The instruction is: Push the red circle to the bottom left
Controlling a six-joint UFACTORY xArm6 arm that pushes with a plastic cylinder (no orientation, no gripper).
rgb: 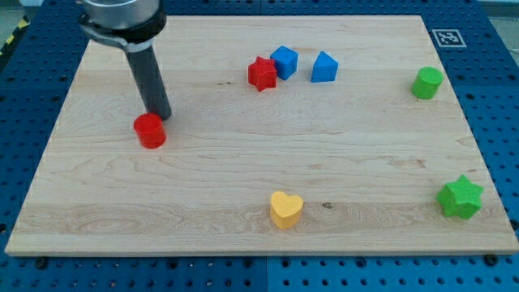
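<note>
Push the red circle (151, 130) steadily toward the board's (243, 227) bottom left corner, keeping my tip (160, 114) centred behind it so it doesn't slip sideways. My tip, a bare rod holding nothing, touches the circle's upper right edge, with the circle well above that corner.

Worktop (243, 162): pale wood, visible grain, smooth matt finish. Red circle (150, 130), yellow heart (285, 209), green star (461, 197) & other blocks: look like matt plastic, slight sheen. Rod w/ tip (159, 116): dark, semi-gloss. Surround (495, 97): blue perforated sheet, satin.
</note>
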